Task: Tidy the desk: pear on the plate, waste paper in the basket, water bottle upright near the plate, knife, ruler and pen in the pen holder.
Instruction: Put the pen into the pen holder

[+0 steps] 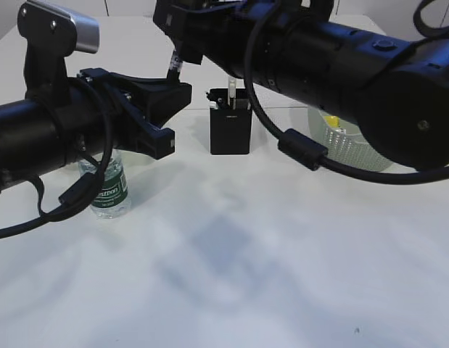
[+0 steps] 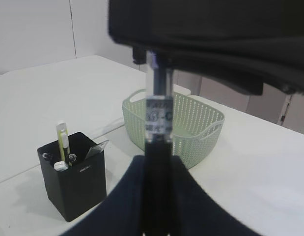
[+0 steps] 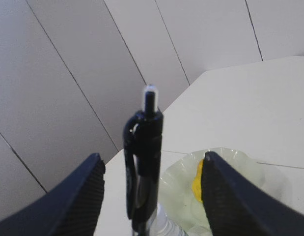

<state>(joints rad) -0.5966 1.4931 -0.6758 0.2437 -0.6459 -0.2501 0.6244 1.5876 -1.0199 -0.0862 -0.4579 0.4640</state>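
My left gripper is shut on the lower barrel of the pen, holding it upright above the desk. The pen's clip end stands between the fingers of my open right gripper, which do not touch it. The black pen holder holds a yellow-green knife and the clear ruler. The pear lies in the ruffled plate. Behind my left arm the water bottle stands upright. The green basket sits to the right of the holder. Waste paper shows in the basket.
My right arm crosses the back of the desk from the right, above the pen holder and basket. My left arm reaches in from the left, in front of the bottle. A panelled wall lies behind the desk's far edge.
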